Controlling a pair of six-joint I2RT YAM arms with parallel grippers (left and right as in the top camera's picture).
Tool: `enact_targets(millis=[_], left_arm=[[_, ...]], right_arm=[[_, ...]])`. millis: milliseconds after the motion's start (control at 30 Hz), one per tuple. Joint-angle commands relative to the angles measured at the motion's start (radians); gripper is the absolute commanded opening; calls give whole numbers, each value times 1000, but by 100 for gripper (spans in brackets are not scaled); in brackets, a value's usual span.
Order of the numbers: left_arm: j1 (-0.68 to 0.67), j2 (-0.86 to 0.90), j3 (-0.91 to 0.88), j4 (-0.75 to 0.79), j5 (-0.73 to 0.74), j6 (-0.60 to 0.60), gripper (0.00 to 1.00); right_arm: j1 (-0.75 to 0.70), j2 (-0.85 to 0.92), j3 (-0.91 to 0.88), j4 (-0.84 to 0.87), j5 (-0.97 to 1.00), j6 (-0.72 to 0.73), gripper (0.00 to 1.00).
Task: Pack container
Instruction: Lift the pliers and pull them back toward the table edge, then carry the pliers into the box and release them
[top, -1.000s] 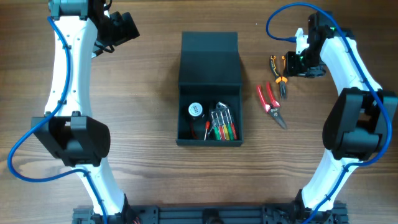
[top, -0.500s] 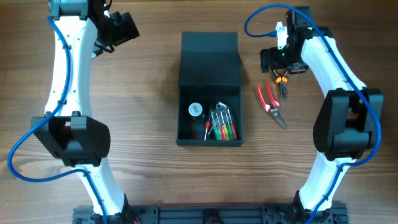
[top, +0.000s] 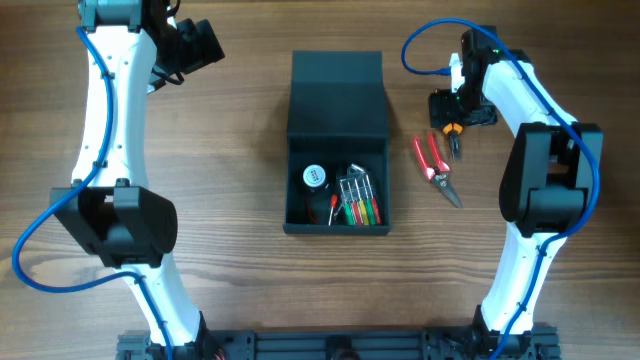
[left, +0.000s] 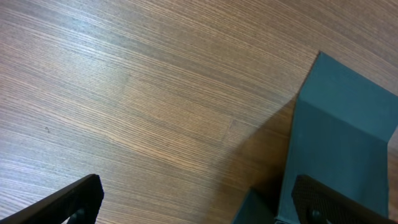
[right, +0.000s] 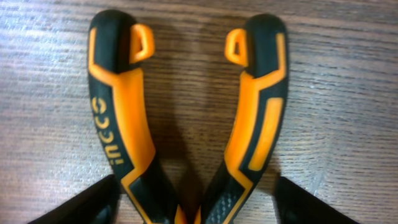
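Note:
The dark teal-grey container (top: 335, 228) sits mid-table with its lid (top: 337, 98) swung open toward the far side. Inside lie a round white item (top: 314, 177) and red- and green-handled screwdrivers (top: 358, 207). To its right lie orange-and-black pliers (top: 453, 137) and red-handled cutters (top: 433, 165). My right gripper (top: 461, 108) hangs over the pliers' handles. In the right wrist view it (right: 196, 202) is open, a finger either side of both handles (right: 124, 124). My left gripper (top: 195, 45) is open at the far left, with nothing between its fingers (left: 68, 202). The lid's corner (left: 342, 130) shows beside it.
Bare wooden tabletop (top: 230, 150) lies between the left arm and the container. The cutters lie close beside the pliers, their tips pointing toward the near edge. The black frame rail (top: 330, 348) runs along the near edge.
The right gripper has moved down over the pliers' handles, and its jaws have spread apart. The left arm has not moved.

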Motion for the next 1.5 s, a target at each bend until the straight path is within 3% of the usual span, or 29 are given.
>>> enact_targets(millis=[0, 100, 167, 233, 400, 767, 1200, 1467], left_arm=[[0, -11, 11, -1, 9, -6, 100], [0, -11, 11, -1, 8, -6, 100], [0, -11, 11, -1, 8, -6, 100], [0, -11, 11, -1, 8, -6, 100], [0, -11, 11, -1, 9, -6, 100], [0, -11, 11, -1, 8, -6, 100], [0, -11, 11, -1, 8, -6, 100], [0, -11, 11, -1, 8, -6, 100]], right_arm=[[2, 58, -1, -8, -24, 0, 56], [2, 58, -1, -18, -24, 0, 33], [2, 58, -1, -27, -24, 0, 29], [2, 58, -1, -34, -24, 1, 17], [2, 48, 39, -73, -24, 3, 8], [4, 41, 295, -235, -24, 3, 9], [49, -133, 299, -328, -88, 2, 9], [207, -246, 299, -459, -89, 4, 9]])
